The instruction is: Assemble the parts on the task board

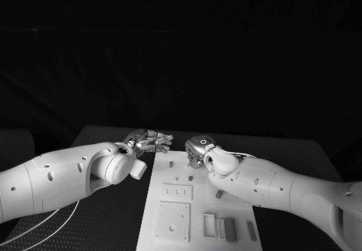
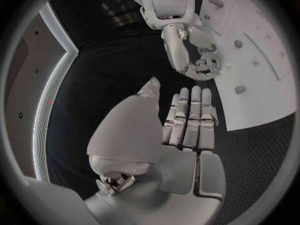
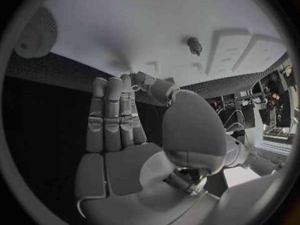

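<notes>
Here, head view: task board (image 1: 198, 206) lies lengthwise at mid-table, betw. the two arms. Near end carries a square block (image 1: 173, 220) and, to its right, slotted bar parts (image 1: 228, 228); a smaller rectangular block (image 1: 177, 192) sits above the square one. Small pegs (image 1: 171, 163) stand upright toward the far end; a further peg (image 1: 218, 194) is just beside the right forearm.

Left hand (image 1: 149, 141): over the black table (image 1: 113, 219) at the board's far-left corner, off the plate. Left wrist view shows its fingers (image 2: 190, 116) straight and pressed side by side, thumb set apart, nothing in the palm; no part touches it. The board's edge (image 2: 250, 92) is near the fingertips but apart.

Right hand (image 1: 199, 149): over the board's far end, fingers curled downward. In left wrist view the right hand (image 2: 194, 55) has its fingertips bunched at the board's edge, close to a peg (image 2: 240, 89); whether they pinch a small part there cannot be told, as the tips hide each other. Right wrist view: fingers (image 3: 112, 115) extended together toward the white plate (image 3: 156, 30), thumb (image 3: 156, 87) bent across near the tips; contact w/ the plate is prob. light at most. A single peg (image 3: 194, 45) stands well apart from the fingertips.
</notes>
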